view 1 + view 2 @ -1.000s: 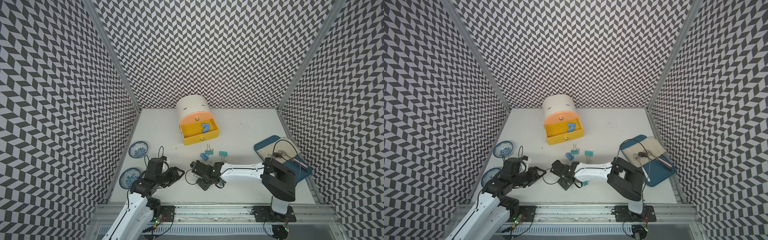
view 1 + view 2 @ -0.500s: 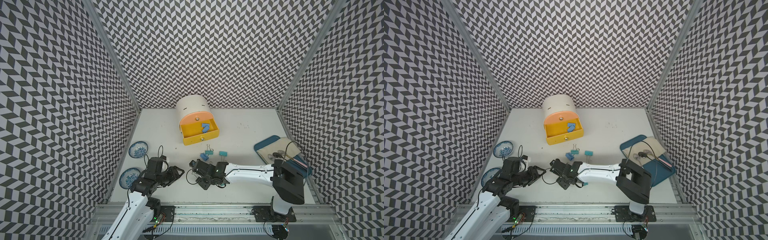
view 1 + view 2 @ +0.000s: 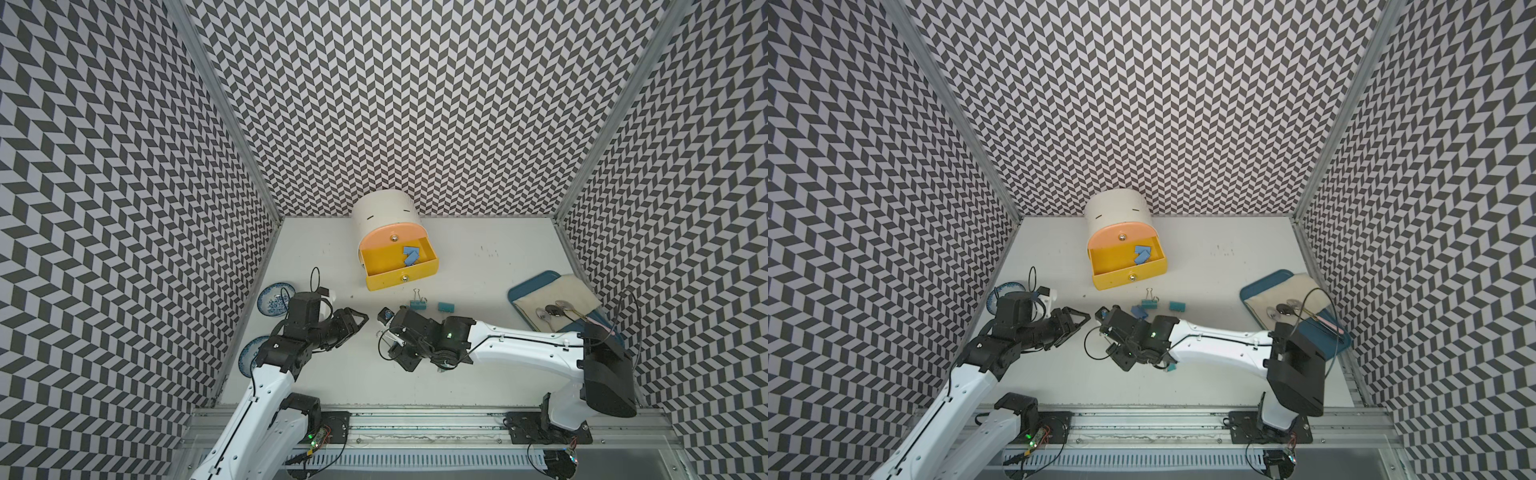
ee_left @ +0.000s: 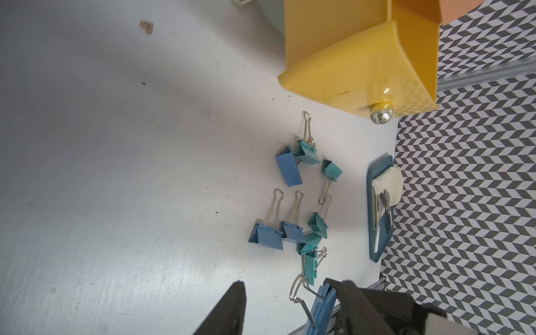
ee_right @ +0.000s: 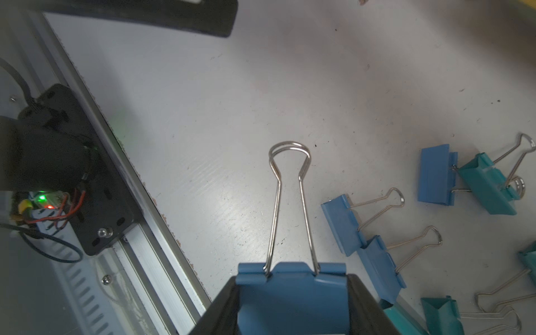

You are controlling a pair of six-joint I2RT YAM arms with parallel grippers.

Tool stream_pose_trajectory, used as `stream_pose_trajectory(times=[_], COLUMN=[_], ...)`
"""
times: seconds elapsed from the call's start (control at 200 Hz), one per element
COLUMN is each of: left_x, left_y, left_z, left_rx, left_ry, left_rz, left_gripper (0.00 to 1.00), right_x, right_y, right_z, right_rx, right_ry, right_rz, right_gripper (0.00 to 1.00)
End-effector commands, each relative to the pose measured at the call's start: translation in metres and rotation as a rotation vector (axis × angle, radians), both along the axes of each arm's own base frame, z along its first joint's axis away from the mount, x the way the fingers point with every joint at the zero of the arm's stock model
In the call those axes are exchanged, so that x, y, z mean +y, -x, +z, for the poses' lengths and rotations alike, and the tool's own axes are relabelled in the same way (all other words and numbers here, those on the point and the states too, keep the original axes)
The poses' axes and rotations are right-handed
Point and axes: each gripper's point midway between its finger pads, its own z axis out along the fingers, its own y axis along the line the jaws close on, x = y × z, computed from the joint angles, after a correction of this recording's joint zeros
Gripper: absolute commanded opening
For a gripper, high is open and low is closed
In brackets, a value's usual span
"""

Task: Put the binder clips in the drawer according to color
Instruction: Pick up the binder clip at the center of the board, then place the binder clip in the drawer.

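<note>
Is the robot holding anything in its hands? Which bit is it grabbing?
The right gripper pinches a blue binder clip by its folded body, and the clip's wire handles stick out free. The left gripper is open and holds nothing.

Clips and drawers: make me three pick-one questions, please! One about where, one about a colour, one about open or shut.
1. Where are the put-away clips? A in the yellow drawer B on the tray C in a dish
2. What colour is the clip in the right gripper? A pink B blue C teal
3. The yellow drawer is: A pulled open B shut C upside down
Answers: 1 A, they lie inside it; 2 B, its body is blue; 3 A, its inside shows.
</note>
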Motion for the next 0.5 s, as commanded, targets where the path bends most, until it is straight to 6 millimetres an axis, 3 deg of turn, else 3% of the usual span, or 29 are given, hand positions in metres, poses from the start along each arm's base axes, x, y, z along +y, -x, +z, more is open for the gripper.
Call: stream_pose_trajectory(times=[0.0,0.24,0.496], left_x=[-0.004,-0.012,-0.019], left_y=[-0.013,-0.03,-0.046], left_z=[0.033,0.072,0.102], left_rx=[-0.092,-0.162,-0.219], left_ry=[0.04,0.114,0.175], left_rz=[-0.014,-0.026,-0.048], left_gripper=[0.56,0.56,0.56], right_x=[0.003,-0.011,-0.038], right_y=[-0.019,-0.05,-0.087], right_z=[0.047,0.091,0.129], right_rx=[-0.055,-0.056,-0.068], right_ry=[-0.114,-0.243,-0.382], right_rz=[-0.048,-0.121,-0.221], right_gripper=[0.47,0.46,0.46])
